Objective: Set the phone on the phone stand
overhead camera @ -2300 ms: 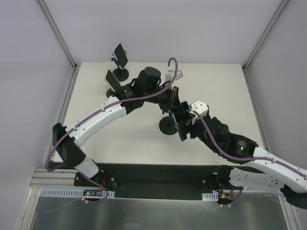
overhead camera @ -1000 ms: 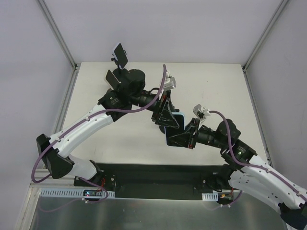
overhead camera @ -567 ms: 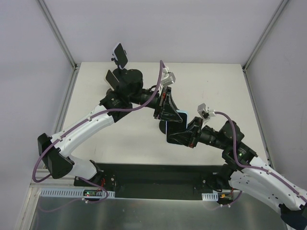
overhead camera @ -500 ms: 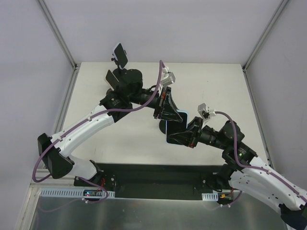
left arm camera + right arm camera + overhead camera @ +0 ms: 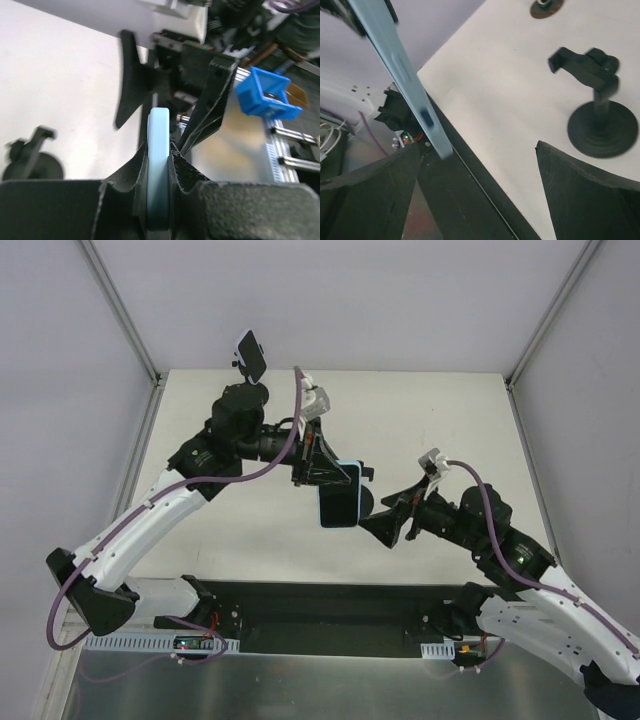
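Now, left hand [image 5: 159, 150]: pressed together on the phone [image 5: 159, 131], pinching its two flat faces, with its edge towards the wrist camera.
Phone: light blue case, tilted, held up off the surface [image 5: 510, 75] between the left fingers.
Right hand [image 5: 479, 147]: fingers spread wide, just beside the phone's lower end.
Phone stand [image 5: 601, 117]: upright on the surface, beyond the right hand, apart from the phone.
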